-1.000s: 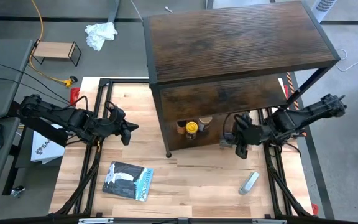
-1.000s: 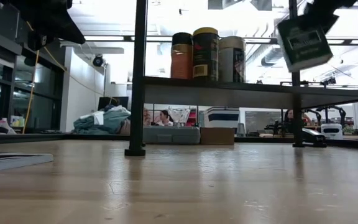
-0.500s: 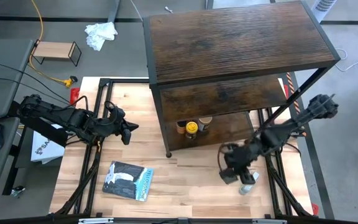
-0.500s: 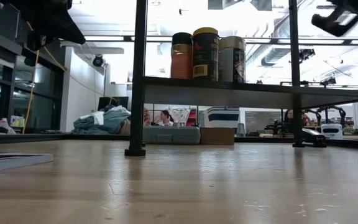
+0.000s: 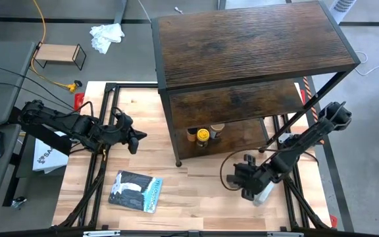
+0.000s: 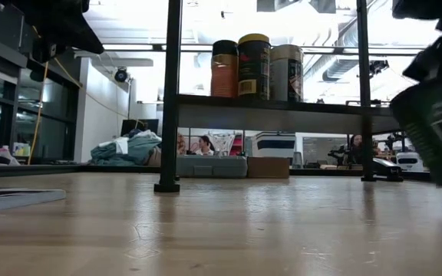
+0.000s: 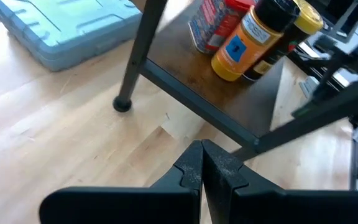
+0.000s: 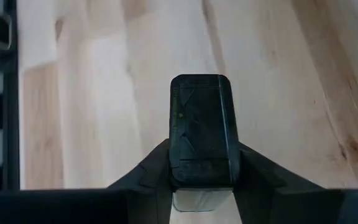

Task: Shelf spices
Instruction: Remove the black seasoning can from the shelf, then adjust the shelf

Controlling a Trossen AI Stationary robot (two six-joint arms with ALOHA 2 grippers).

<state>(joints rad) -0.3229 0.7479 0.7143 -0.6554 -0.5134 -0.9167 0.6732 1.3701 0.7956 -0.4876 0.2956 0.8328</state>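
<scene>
So far, left to right:

Left gripper: it hangs over the left part of the surface, well apart from the shelf; in its wrist view the two fingers are pressed together with nothing between them. This arm appears to be waiting.

Packet: a flat blue-grey one lies on the surface near the front left. It is not a spice and sits untouched.

Shelf, lower board: three jars stand close together near the left end: a brown jar, a yellow-lidded jar and a tan-lidded jar. The low view shows them upright in a tight row. The left wrist view shows a red container with them on that board, which the high view hides under the upper boards.

Right gripper: it is over the front right of the surface, in front of the shelf, just beside a grey-white tube. Its wrist view shows the fingers clamped on a small black container, held off the wood.

Done: by my reading, four of the five spices are shelved.

Left: the small black container is not yet on the shelf, so one placement remains.
</scene>
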